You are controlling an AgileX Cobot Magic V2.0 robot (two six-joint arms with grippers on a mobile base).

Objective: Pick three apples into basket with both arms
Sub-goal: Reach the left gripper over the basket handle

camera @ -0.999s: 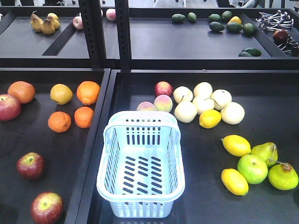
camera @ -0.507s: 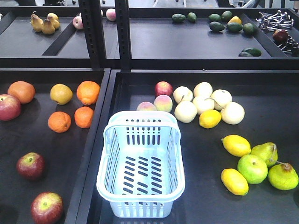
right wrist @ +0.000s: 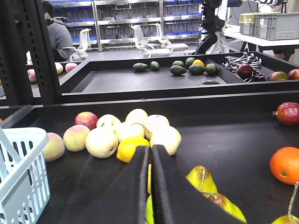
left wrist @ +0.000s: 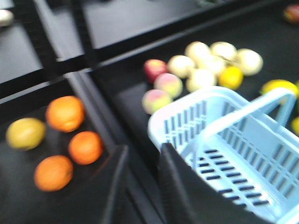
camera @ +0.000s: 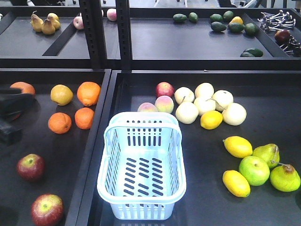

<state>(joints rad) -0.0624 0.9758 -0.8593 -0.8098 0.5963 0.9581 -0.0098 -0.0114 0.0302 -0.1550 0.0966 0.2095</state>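
Two dark-red apples lie in the left tray at the front left, one farther back and one nearer. A third red apple lies in the right tray behind the basket; it also shows in the left wrist view and the right wrist view. The pale blue basket stands empty in the right tray. My left gripper enters at the left edge above the left tray, open and empty, and hides what lies beneath it. My right gripper is shut and empty, out of the front view.
Oranges and a yellow fruit lie in the left tray. Peaches, pale round fruits, lemons, a green apple and pears lie behind and to the right of the basket. A raised divider separates the trays.
My left gripper has come into the front view from the left edge and now covers the red apple that lay at the far left. The fruits and basket have not moved.
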